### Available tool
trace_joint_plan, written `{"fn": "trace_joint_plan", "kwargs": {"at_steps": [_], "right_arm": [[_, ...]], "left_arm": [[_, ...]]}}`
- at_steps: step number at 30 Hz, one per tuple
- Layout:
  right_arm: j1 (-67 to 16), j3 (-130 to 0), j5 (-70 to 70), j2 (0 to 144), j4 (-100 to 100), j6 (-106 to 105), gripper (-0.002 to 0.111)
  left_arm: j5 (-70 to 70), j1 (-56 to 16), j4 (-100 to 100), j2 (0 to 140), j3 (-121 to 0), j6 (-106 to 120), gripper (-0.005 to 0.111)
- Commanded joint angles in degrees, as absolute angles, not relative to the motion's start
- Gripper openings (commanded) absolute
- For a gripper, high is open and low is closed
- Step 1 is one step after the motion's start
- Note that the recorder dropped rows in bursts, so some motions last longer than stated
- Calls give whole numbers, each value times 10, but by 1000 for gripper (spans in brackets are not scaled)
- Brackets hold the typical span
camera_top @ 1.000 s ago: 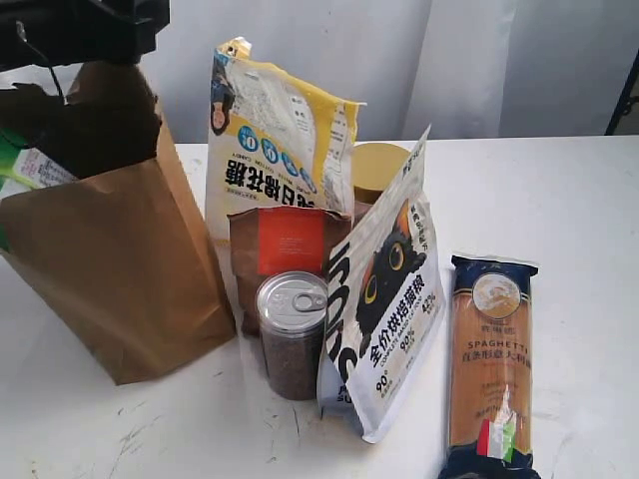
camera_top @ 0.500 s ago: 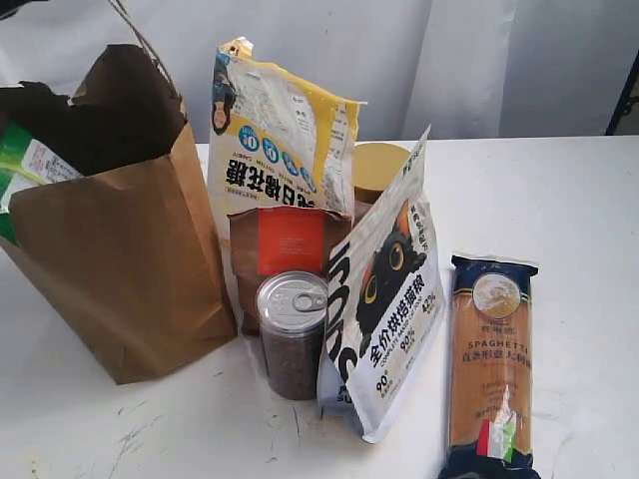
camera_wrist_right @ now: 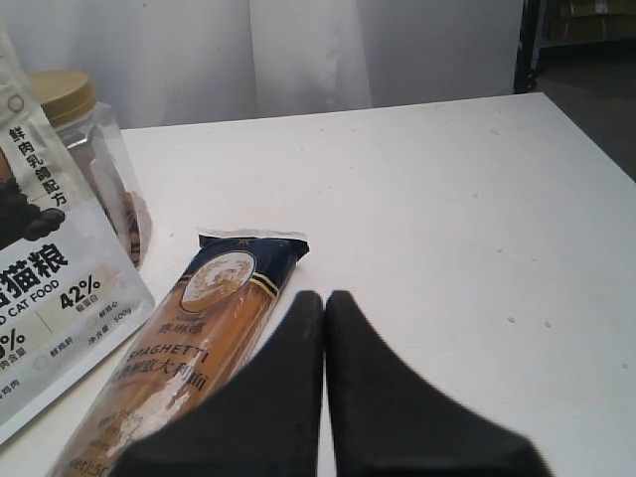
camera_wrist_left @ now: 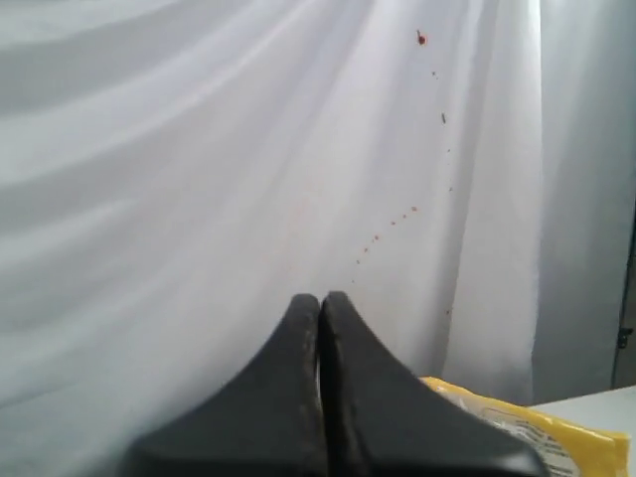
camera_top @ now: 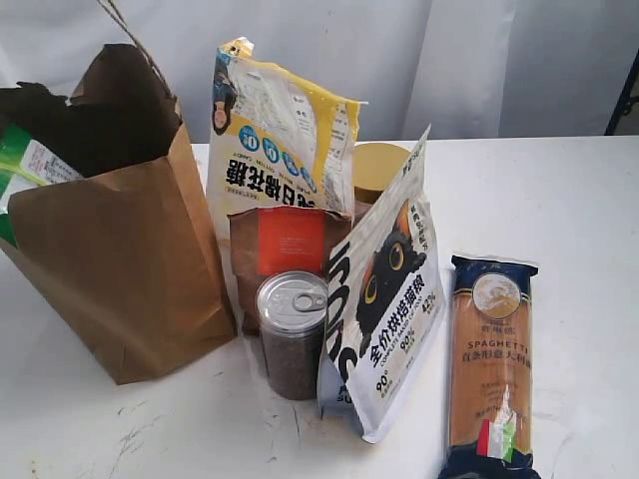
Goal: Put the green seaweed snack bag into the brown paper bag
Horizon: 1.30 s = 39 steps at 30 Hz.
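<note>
The green seaweed snack bag (camera_top: 22, 165) sat inside the brown paper bag (camera_top: 120, 269) at the left, with one corner showing at the ragged rim. Open table (camera_top: 559, 190) stretched far and right of the spaghetti packet (camera_top: 491, 364). The left gripper (camera_wrist_left: 320, 310) and right gripper (camera_wrist_right: 324, 306) were both clenched on nothing. The arm that had been over the bag a second earlier had left the exterior view.

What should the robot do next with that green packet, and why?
Likely just rest the left arm. The green snack bag sits inside the brown paper bag, its top showing at the rim, and the left gripper is shut on nothing, facing mostly the curtain.
</note>
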<state>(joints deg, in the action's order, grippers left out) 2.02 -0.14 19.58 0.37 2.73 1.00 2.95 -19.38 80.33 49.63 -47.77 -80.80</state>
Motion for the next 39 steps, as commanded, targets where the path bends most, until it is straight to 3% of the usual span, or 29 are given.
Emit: {"fn": "trace_joint_plan", "kwargs": {"at_steps": [1,5,10,17,20,27,32,39], "right_arm": [[23,0,193,0,29,8,0],[23,0,193,0,29,8,0],[23,0,193,0,29,8,0],[23,0,193,0,29,8,0],[23,0,193,0,29,8,0],[23,0,193,0,29,8,0],[23,0,193,0,29,8,0],[23,0,193,0,29,8,0]], "left_arm": [[82,-194,816,464,-475,-800,1],[94,-194,802,445,-473,-767,1],[144,-192,458,393,-457,-375,1],[150,-191,289,269,-365,-168,1],[149,-151,168,217,-318,-58,1],[148,0,33,140,-237,-12,1],[148,34,-69,81,-185,82,1],[148,40,-49,28,-120,34,1]]}}
